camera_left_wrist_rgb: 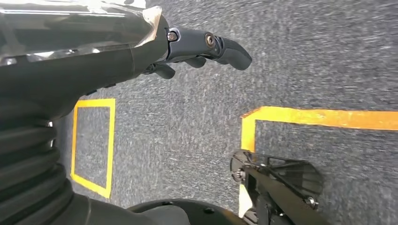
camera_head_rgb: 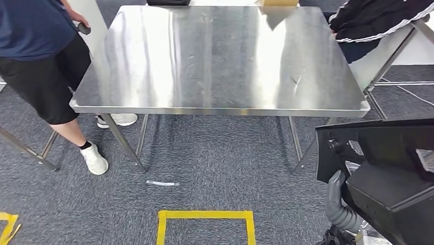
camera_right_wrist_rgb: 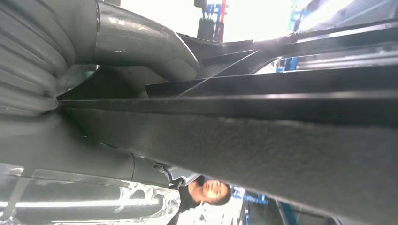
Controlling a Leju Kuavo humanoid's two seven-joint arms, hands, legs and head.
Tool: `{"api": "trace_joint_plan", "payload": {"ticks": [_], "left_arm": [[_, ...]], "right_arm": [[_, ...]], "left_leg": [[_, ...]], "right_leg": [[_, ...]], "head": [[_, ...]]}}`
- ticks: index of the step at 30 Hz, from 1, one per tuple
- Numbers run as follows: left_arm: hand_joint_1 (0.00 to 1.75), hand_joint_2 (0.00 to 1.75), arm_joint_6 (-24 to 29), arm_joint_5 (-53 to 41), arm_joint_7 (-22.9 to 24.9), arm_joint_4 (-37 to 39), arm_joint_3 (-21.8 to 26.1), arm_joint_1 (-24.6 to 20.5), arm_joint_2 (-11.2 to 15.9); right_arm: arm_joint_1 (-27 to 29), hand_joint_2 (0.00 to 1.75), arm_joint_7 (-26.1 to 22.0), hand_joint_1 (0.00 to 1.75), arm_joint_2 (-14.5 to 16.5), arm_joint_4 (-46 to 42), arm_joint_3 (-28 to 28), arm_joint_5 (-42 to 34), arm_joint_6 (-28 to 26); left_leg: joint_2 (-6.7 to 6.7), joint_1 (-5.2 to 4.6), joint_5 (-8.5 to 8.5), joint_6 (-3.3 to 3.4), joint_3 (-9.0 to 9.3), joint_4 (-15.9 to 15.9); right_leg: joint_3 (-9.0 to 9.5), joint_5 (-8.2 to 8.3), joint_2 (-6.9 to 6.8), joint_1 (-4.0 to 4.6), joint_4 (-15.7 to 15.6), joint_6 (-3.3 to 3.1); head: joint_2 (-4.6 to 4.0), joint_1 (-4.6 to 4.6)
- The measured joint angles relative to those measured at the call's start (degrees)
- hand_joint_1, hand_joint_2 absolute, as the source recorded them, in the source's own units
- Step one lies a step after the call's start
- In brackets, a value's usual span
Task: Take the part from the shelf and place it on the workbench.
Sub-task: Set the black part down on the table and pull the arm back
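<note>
Black and angular, the part sits at the near right, held up in front of the robot and just short of the workbench. It looks like a stiff moulded panel with thin flanges, probably light but awkward and broad, so a grip along a thick edge would likely be safest. The right hand presses against the part's underside, thumb along it; I judge it clamped on the part. The left hand hangs over the carpet, fingers open and extended, holding nothing. A person stands at the bench's far left.
</note>
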Motion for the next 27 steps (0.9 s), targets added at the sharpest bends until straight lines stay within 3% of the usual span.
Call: {"api": "trace_joint_plan", "payload": {"ticks": [1, 3, 6, 8, 10, 12, 13, 14, 15, 17, 19, 21, 23, 27], "left_arm": [[0.00, 1.75, 0.0, 0.0, 0.0, 0.0, 0.0, 0.0, 0.0], [0.00, 1.75, -0.1, 0.0, -0.1, 0.0, 0.0, -0.1, 0.1], [0.00, 1.75, -0.2, -0.1, -0.2, 0.0, 0.0, -0.2, 0.1], [0.00, 1.75, -0.3, -0.1, -0.4, 0.0, 0.0, -0.2, 0.1], [0.00, 1.75, -0.4, -0.1, -0.5, 0.0, 0.0, -0.2, 0.1], [0.00, 1.75, -0.4, -0.1, -0.5, 0.0, 0.0, -0.1, 0.1], [0.00, 1.75, -0.5, -0.1, -0.5, 0.0, 0.0, -0.1, 0.1], [0.00, 1.75, -0.5, -0.1, -0.5, 0.0, 0.0, -0.1, 0.1], [0.00, 1.75, -0.5, -0.1, -0.5, 0.0, 0.0, -0.1, 0.1], [0.00, 1.75, -0.5, -0.1, -0.5, 0.0, 0.0, -0.1, 0.0], [0.00, 1.75, -0.5, -0.1, -0.5, 0.0, 0.0, -0.1, 0.0], [0.00, 1.75, -0.5, -0.1, -0.5, 0.0, 0.0, -0.1, 0.1], [0.00, 1.75, -0.5, -0.1, -0.5, 0.0, 0.0, -0.1, 0.1], [0.00, 1.75, -0.6, -0.1, -0.5, 0.0, 0.0, -0.1, 0.1]], "right_arm": [[0.0, 1.75, 0.0, 1.75, 0.0, 0.0, 0.0, 0.0, -0.1], [0.1, 1.75, 0.0, 1.75, 0.1, -0.2, -0.1, 0.1, -0.1], [0.4, 1.75, -0.1, 1.75, 0.2, -0.4, -0.1, 0.2, -0.3], [0.6, 1.75, -0.2, 1.75, 0.1, -0.6, -0.2, 0.4, -0.3], [0.6, 1.75, -0.2, 1.75, 0.2, -0.7, -0.2, 0.4, -0.4], [0.6, 1.75, -0.2, 1.75, 0.2, -0.7, -0.2, 0.4, -0.4], [0.7, 1.75, -0.2, 1.75, 0.2, -0.7, -0.2, 0.4, -0.4], [0.8, 1.75, -0.2, 1.75, 0.2, -0.7, -0.3, 0.4, -0.4], [0.8, 1.75, -0.2, 1.75, 0.2, -0.7, -0.3, 0.4, -0.4], [0.8, 1.75, -0.2, 1.75, 0.2, -0.7, -0.3, 0.4, -0.4], [0.8, 1.75, -0.2, 1.75, 0.2, -0.8, -0.4, 0.4, -0.4], [0.8, 1.75, -0.2, 1.75, 0.3, -0.8, -0.4, 0.4, -0.4], [0.9, 1.75, -0.2, 1.75, 0.4, -0.8, -0.5, 0.4, -0.4], [0.9, 1.75, -0.2, 1.75, 0.4, -0.8, -0.6, 0.5, -0.4]], "left_leg": [[-0.42, -0.02, 2.43, 0.41, 1.54, -4.1], [-1.26, -0.21, 5.15, 0.81, 4.10, -10.7], [-1.29, -0.77, 5.33, 0.83, 4.76, -12.5], [-0.89, -0.80, 5.70, 1.41, 5.25, -13.1], [-0.26, -0.73, 5.98, 1.98, 5.54, -13.5], [0.42, -0.85, 5.92, 2.20, 5.49, -13.5], [0.71, -0.91, 5.89, 2.24, 5.48, -13.4], [0.96, -0.94, 5.86, 2.24, 5.49, -13.4], [1.13, -0.95, 5.82, 2.20, 5.56, -13.4], [1.30, -1.09, 5.63, 1.95, 5.75, -13.3], [1.35, -1.48, 5.29, 1.71, 5.84, -13.1], [1.36, -1.70, 5.21, 2.33, 5.81, -12.9], [1.36, -1.65, 5.35, 2.91, 5.85, -12.9], [1.38, -1.53, 5.52, 2.42, 5.97, -13.3]], "right_leg": [[0.15, -0.05, 0.46, 0.01, 0.0, -0.04], [0.10, -0.22, 1.08, 0.32, 0.0, 0.13], [-0.35, -0.38, 1.45, 0.25, -0.2, 0.99], [-0.85, -1.07, 0.11, 0.19, 0.8, 1.44], [-3.08, -3.79, -2.13, 0.33, 5.8, 1.16], [-6.72, -7.12, -3.01, 0.41, 13.4, 0.96], [-7.82, -7.82, -3.07, 0.41, 15.7, 1.18], [-7.84, -7.59, -3.13, 0.41, 15.9, 1.59], [-6.67, -6.48, -3.25, 0.39, 13.7, 2.10], [-2.40, -3.30, -3.94, 0.39, 5.4, 2.76], [0.43, -1.20, -4.50, 0.37, 0.0, 2.26], [0.89, -0.64, -4.44, 0.34, -0.7, 1.62], [0.89, -0.60, -4.35, 0.45, -0.7, 1.54], [0.84, -0.64, -4.28, 0.69, -0.7, 1.44]], "head": [[0.00, 0.00], [0.00, 0.03], [0.00, 0.06], [0.00, 0.13], [0.00, 0.32], [0.00, 0.47], [0.00, 0.48], [0.00, 0.51], [0.00, 0.51], [0.00, 0.55], [0.00, 0.48], [0.00, 0.38], [0.00, 0.36], [0.00, 0.37]]}}
